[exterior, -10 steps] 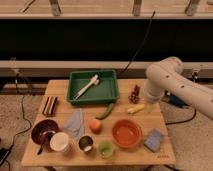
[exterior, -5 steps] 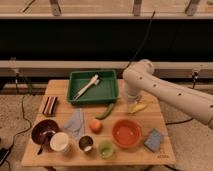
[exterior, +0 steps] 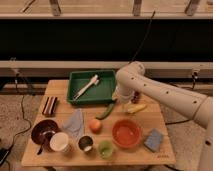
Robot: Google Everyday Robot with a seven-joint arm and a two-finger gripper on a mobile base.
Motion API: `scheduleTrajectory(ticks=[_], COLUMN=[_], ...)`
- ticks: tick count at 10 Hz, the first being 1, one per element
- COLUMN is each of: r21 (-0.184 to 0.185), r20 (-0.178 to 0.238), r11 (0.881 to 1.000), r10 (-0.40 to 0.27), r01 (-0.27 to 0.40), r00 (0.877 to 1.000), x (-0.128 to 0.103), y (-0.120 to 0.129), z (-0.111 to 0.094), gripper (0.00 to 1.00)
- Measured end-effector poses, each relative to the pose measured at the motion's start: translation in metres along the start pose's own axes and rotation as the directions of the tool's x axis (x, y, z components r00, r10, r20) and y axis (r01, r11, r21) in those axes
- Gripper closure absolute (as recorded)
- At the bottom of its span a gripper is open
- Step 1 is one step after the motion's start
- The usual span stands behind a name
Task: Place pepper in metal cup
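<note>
The green pepper (exterior: pixel 106 111) lies on the wooden table (exterior: pixel 165 120), just in front of the green tray. The metal cup (exterior: pixel 86 144) stands near the front edge, between a white cup (exterior: pixel 60 142) and a light green cup (exterior: pixel 105 149). My white arm reaches in from the right, and its gripper (exterior: pixel 119 100) hangs just above and to the right of the pepper's upper end, at the tray's front right corner. Nothing shows in the gripper.
A green tray (exterior: pixel 107 92) holds a white utensil (exterior: pixel 87 86). A yellow corn-like piece (exterior: pixel 135 107), an orange fruit (exterior: pixel 95 125), an orange bowl (exterior: pixel 126 132), a blue sponge (exterior: pixel 153 140), a grey-blue cloth (exterior: pixel 75 122), a dark bowl (exterior: pixel 44 132) and a brown block (exterior: pixel 49 105) lie around.
The arm has swung left across the table, from the right side to the tray's front right corner, and come down toward the pepper. The objects have not moved.
</note>
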Motion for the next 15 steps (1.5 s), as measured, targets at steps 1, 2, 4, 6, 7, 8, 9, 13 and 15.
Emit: scheduleTrajectory(ticks=[1, 2, 4, 6, 7, 8, 9, 13, 15], r21=[-0.004, -0.005, -0.026, -0.043, -0.047, -0.05, -0.053, -0.076, -0.089], r20=[0.012, 0.018, 0.037, 0.041, 0.04, 0.041, 0.043, 0.035, 0.029], r11=[0.999, 0.999, 0.995, 0.992, 0.992, 0.991, 0.991, 0.989, 0.988], r10=[-0.032, -0.05, -0.094, -0.115, -0.116, -0.119, -0.122, -0.122, -0.123], r01=[0.032, 0.05, 0.095, 0.117, 0.118, 0.121, 0.125, 0.124, 0.125], r00=[0.999, 0.999, 0.995, 0.992, 0.992, 0.992, 0.992, 0.992, 0.992], x=[-0.009, -0.012, -0.025, -0.033, -0.034, -0.036, -0.039, -0.039, -0.04], y=[-0.006, -0.009, -0.014, -0.019, -0.02, -0.023, -0.026, -0.036, -0.037], z=[0.007, 0.01, 0.025, 0.043, 0.05, 0.055, 0.06, 0.082, 0.088], gripper=[0.35, 0.35, 0.35, 0.35, 0.35, 0.35, 0.35, 0.35, 0.35])
